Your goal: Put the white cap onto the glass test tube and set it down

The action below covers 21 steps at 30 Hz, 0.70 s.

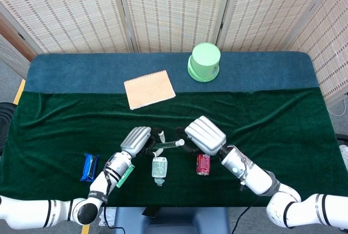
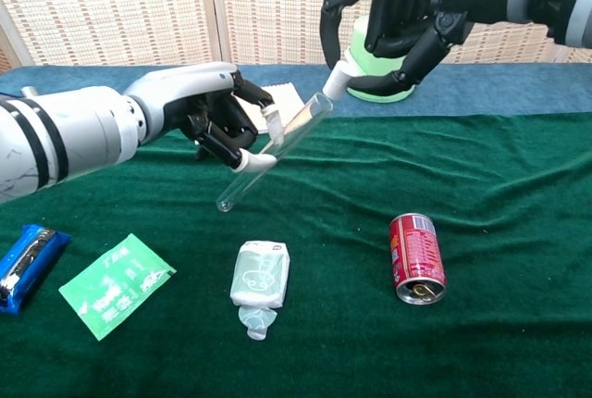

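Observation:
My left hand (image 2: pixel 199 106) (image 1: pixel 136 139) grips a clear glass test tube (image 2: pixel 274 151) (image 1: pixel 167 146), held in the air and tilted with its open mouth up and to the right. My right hand (image 2: pixel 393 23) (image 1: pixel 204 134) pinches the small white cap (image 2: pixel 337 79) (image 1: pixel 180 142) and holds it right at the tube's mouth. Whether the cap touches the rim I cannot tell. Both hands hover above the green cloth near the table's front.
On the cloth (image 2: pixel 518 231) lie a red can (image 2: pixel 415 258) on its side, a pale green pouch (image 2: pixel 259 279), a green sachet (image 2: pixel 116 284) and a blue wrapper (image 2: pixel 28 259). A tan notebook (image 1: pixel 149 88) and a green upturned tub (image 1: pixel 204 61) sit further back.

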Each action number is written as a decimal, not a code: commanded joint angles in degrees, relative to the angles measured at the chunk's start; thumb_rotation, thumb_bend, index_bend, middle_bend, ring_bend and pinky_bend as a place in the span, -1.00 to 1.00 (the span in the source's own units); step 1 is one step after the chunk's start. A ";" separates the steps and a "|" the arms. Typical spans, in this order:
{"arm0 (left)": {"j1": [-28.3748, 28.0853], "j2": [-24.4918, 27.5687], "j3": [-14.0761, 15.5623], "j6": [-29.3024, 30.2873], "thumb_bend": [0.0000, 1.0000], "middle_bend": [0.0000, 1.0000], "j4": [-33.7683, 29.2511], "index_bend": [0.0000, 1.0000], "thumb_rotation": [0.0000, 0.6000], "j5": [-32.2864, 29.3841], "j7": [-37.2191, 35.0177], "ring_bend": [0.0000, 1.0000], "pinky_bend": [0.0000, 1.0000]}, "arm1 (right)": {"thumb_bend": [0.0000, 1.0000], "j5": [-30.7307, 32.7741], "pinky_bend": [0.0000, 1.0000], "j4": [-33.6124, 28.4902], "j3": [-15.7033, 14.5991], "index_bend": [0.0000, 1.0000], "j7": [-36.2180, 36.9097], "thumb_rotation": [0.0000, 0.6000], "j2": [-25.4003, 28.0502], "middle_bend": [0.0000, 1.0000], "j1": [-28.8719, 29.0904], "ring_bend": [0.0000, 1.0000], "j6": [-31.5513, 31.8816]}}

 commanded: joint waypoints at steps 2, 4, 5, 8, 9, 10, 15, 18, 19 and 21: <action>-0.24 -0.19 0.11 0.06 0.06 0.77 0.15 0.34 1.00 -0.32 0.29 0.61 0.62 | 0.29 0.63 1.00 0.10 -0.15 0.65 -0.63 1.00 -0.31 1.00 0.48 1.00 -0.22; -0.36 -0.28 0.10 0.08 0.06 0.77 0.22 0.34 1.00 -0.56 0.34 0.61 0.62 | 0.29 1.00 1.00 0.14 -0.21 0.66 -0.99 1.00 -0.40 1.00 0.73 1.00 -0.30; -0.38 -0.31 0.10 0.14 0.06 0.77 0.27 0.34 1.00 -0.60 0.35 0.61 0.62 | 0.29 1.14 1.00 0.12 -0.21 0.66 -1.09 1.00 -0.45 1.00 0.80 1.00 -0.26; -0.38 -0.28 0.21 0.18 0.06 0.77 0.33 0.34 1.00 -0.66 0.27 0.61 0.62 | 0.29 1.30 1.00 0.05 -0.39 0.66 -1.17 1.00 -0.49 1.00 0.83 1.00 -0.01; -0.39 -0.25 0.26 0.15 0.06 0.77 0.41 0.34 1.00 -0.71 0.24 0.61 0.62 | 0.29 1.32 1.00 0.08 -0.52 0.66 -1.19 1.00 -0.47 1.00 0.83 1.00 0.01; -0.41 -0.25 0.28 0.14 0.06 0.77 0.49 0.34 1.00 -0.74 0.23 0.61 0.62 | 0.29 1.37 1.00 0.11 -0.62 0.66 -1.20 1.00 -0.43 1.00 0.84 1.00 0.00; -0.44 -0.25 0.37 0.12 0.06 0.77 0.66 0.34 1.00 -0.80 0.05 0.61 0.62 | 0.30 1.56 1.00 0.47 -0.95 0.66 -1.13 1.00 -0.50 1.00 0.92 1.00 0.08; -0.50 -0.27 0.41 0.12 0.06 0.77 0.73 0.34 1.00 -0.83 0.04 0.61 0.62 | 0.30 1.64 1.00 0.69 -1.04 0.66 -0.93 1.00 -0.63 1.00 1.01 1.00 0.14; -0.53 -0.28 0.44 0.13 0.06 0.77 0.69 0.34 1.00 -0.83 0.04 0.61 0.62 | 0.30 1.61 1.00 0.79 -1.10 0.66 -0.93 1.00 -0.71 1.00 1.05 1.00 0.18; -0.61 -0.27 0.46 0.15 0.06 0.77 0.60 0.34 1.00 -0.82 0.15 0.61 0.62 | 0.30 1.59 1.00 0.95 -1.17 0.66 -1.00 1.00 -0.91 1.00 1.18 1.00 0.19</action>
